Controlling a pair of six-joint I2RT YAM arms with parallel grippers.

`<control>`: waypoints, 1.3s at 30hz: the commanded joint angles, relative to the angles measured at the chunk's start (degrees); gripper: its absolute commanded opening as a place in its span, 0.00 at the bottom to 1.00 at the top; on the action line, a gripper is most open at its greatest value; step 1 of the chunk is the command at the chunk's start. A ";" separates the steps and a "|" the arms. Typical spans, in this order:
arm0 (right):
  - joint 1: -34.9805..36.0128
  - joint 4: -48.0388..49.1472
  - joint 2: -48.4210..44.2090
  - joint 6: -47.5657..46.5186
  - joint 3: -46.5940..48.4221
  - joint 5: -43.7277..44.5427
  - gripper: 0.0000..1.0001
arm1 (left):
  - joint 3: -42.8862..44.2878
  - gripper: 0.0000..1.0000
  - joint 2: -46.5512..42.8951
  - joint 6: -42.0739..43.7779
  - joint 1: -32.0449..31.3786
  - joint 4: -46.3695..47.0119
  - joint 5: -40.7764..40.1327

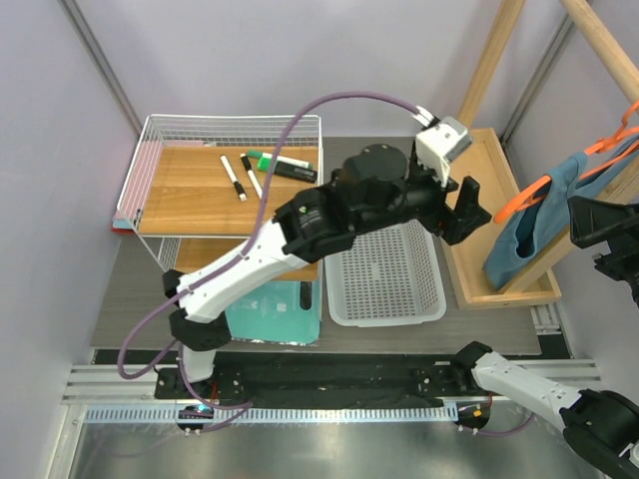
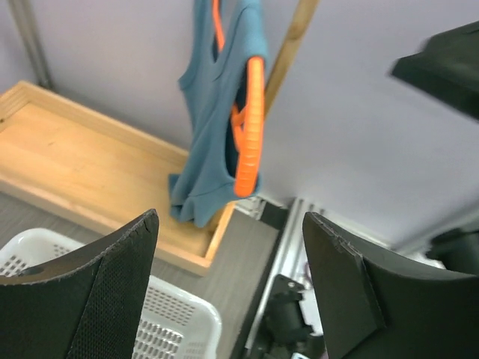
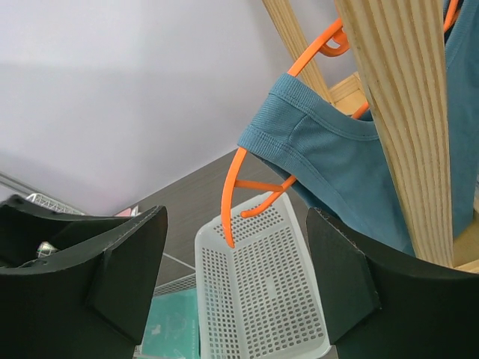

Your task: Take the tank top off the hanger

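Note:
The teal-blue tank top (image 1: pixel 539 228) hangs on the orange hanger (image 1: pixel 527 196) from a wooden rack at the right, its hem drooping over a wooden tray (image 1: pixel 491 165). My left gripper (image 1: pixel 469 212) hovers left of it, open and empty. In the left wrist view the tank top (image 2: pixel 203 112) and hanger (image 2: pixel 251 127) hang ahead of the open left gripper (image 2: pixel 230 217). My right gripper (image 1: pixel 586 236) is on the garment's right side. Its wrist view shows the hanger's end (image 3: pixel 238 179) and the tank top (image 3: pixel 337 158) just beyond the open right gripper (image 3: pixel 236 214).
A white perforated basket (image 1: pixel 385 275) sits below the left gripper, with a mint-green mat (image 1: pixel 276 311) to its left. A wire shelf (image 1: pixel 150 170) holding markers stands at the back left. A thick wooden post (image 3: pixel 397 105) crosses in front of the tank top.

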 commanded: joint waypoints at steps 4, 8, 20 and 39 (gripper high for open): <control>0.26 -5.06 -1.50 -0.76 -0.93 -1.85 0.80 | 2.22 0.64 4.84 5.91 -2.63 9.00 -11.44; 0.26 -5.24 -2.29 -1.02 -1.28 -3.26 0.80 | 4.23 0.61 8.18 5.56 -2.54 10.34 -9.42; 0.26 -5.41 -4.75 -0.67 -1.55 -4.93 0.80 | 7.58 0.63 15.30 4.51 -2.54 19.65 -5.99; 0.17 -6.11 -6.07 -0.41 -1.55 -7.21 0.80 | 9.16 0.31 20.84 3.01 -2.54 28.88 -7.92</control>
